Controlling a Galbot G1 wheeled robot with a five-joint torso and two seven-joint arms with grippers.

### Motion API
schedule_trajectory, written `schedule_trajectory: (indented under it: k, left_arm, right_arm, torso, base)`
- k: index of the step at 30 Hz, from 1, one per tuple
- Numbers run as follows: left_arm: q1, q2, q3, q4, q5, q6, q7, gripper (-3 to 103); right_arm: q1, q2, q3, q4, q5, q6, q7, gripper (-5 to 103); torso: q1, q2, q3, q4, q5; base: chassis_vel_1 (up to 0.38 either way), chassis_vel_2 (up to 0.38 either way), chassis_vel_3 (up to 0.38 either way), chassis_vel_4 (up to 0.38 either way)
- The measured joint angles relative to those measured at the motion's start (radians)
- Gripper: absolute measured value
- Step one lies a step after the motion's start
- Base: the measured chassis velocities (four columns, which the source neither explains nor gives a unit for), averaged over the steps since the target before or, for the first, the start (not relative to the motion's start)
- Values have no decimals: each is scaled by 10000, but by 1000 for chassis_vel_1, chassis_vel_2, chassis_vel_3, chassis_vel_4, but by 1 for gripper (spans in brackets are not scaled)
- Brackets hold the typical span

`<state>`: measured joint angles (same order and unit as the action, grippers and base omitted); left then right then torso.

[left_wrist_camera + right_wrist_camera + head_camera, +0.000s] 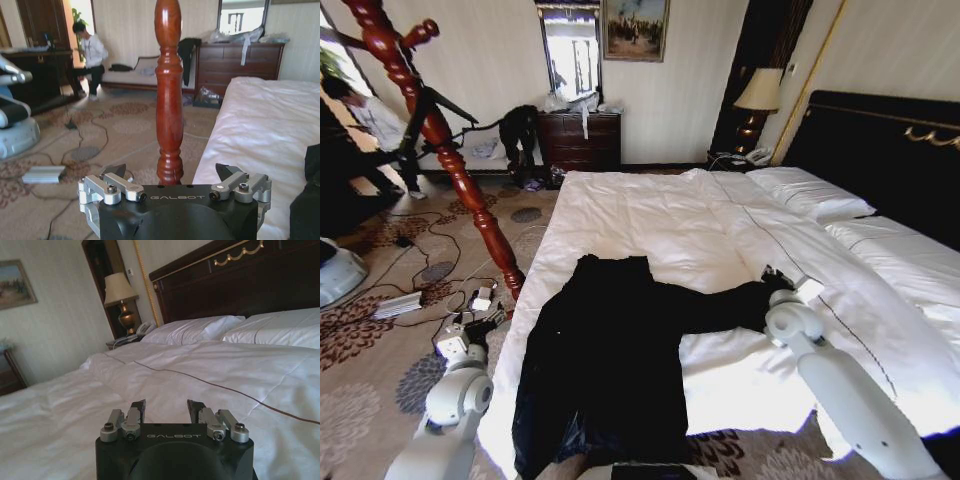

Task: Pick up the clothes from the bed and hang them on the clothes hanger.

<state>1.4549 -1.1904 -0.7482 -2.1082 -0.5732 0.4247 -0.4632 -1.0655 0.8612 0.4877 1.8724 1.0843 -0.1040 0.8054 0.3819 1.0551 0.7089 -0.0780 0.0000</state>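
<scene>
The clothes [605,365], a large black coat, lie spread on the near part of the bed [650,215], with one sleeve [725,305] stretched toward the right. My right gripper [783,279] hovers at the end of that sleeve. It is open [167,411] above the white duvet [210,365], with nothing between its fingers. The clothes hanger [445,140], a reddish-brown turned wooden stand, rises left of the bed. My left gripper [483,322] is low beside the bed's left edge, open [171,176] and facing the stand's pole [168,95] just ahead.
Cables and a power strip [398,304] lie on the patterned carpet left of the bed. A brown dresser [580,140] with a dark garment [520,125] beside it stands at the far wall. A lamp [758,92] sits by the black headboard [880,150]. A white machine base [335,272] is at the far left.
</scene>
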Motion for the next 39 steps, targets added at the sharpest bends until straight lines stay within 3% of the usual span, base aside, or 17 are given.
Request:
schedule_trajectory:
  k: [1, 2, 4, 5, 8, 10, 14, 20, 24, 31, 34, 35, 37, 39]
  left_arm:
    - [11, 12, -17, -12, -122, 64, -34, 100]
    - [33, 49, -78, -48, -717, 377, -207, 100]
    - [35, 52, -85, -98, -1490, 742, -391, 100]
    - [35, 52, -85, -98, -1490, 742, -391, 100]
    - [139, -109, 176, -441, -3109, 1359, -549, 100]
    - [181, -174, 277, -563, -3359, 1447, -584, 100]
    - [638, -629, 701, -986, -3634, 1593, -652, 100]
    - [808, -1016, 240, -1019, -3390, 1554, -1024, 100]
    - [775, -1167, 0, -767, -3945, 1553, -1776, 100]
    - [680, -1627, -88, -486, -4454, 1544, -2013, 100]
    - [451, -1569, -241, -287, -4245, 1343, -1935, 100]
    - [451, -1569, -241, -287, -4245, 1343, -1935, 100]
    - [180, -1216, -521, -132, -4304, 1331, -1905, 100]
    - [14, -894, -650, 69, -4269, 1415, -1881, 100]
  right_arm:
    - [-60, 36, 92, 139, 80, 43, 50, 47]
    - [-358, 196, 547, 914, 540, 256, 130, 58]
    - [-643, 368, 995, 1687, 1068, 455, 76, 63]
    - [-643, 368, 995, 1687, 1068, 455, 76, 63]
    - [-1476, 765, 1818, 2894, 1961, 611, 37, 80]
    - [-1679, 833, 1955, 3014, 1952, 616, 18, 80]
    - [-2475, 1105, 2389, 3419, 1853, 620, 5, 99]
    - [-2779, 1309, 2297, 3582, 1763, 581, 89, 100]
    - [-2643, 1469, 1944, 3491, 1516, 560, 157, 100]
    - [-2637, 1560, 1458, 3391, 1231, 508, 23, 100]
    - [-3500, 1036, 923, 4038, 2947, -291, -338, 100]
    - [-3500, 1036, 923, 4038, 2947, -291, -338, 100]
    - [-3781, 614, 630, 4896, 4921, -1192, -221, 100]
    - [-3595, 400, 279, 5369, 6178, -1611, 45, 100]
  torso:
    - [0, 0, -1, 1, 0]
    - [0, 0, -1, 3, 1]
    - [0, 0, -1, 2, -6]
    - [0, 0, -1, 2, -6]
    - [-2, 1, -1, 2, -4]
    - [-2, 1, -2, 0, -2]
    - [-2, 1, -2, -1, 1]
    - [-2, 1, -2, 2, 0]
    - [-2, 1, -1, 2, -1]
    - [0, 0, 0, 2, -3]
    - [-1, 1, 0, -1, -3]
    - [-1, 1, 0, -1, -3]
    - [-2, 1, -1, -4, -2]
    - [-2, 1, -1, -1, -4]
  base:
    - [0, 0, 0, 0]
    - [0, 0, 0, 0]
    - [0, 0, 0, 0]
    - [0, 0, 0, 0]
    - [0, 0, 0, 0]
    - [0, 0, 0, 0]
    - [0, 0, 0, 0]
    - [0, 0, 0, 0]
    - [0, 0, 0, 0]
    - [0, 0, 0, 0]
    - [0, 0, 0, 0]
    - [0, 0, 0, 0]
    - [0, 0, 0, 0]
    - [0, 0, 0, 0]
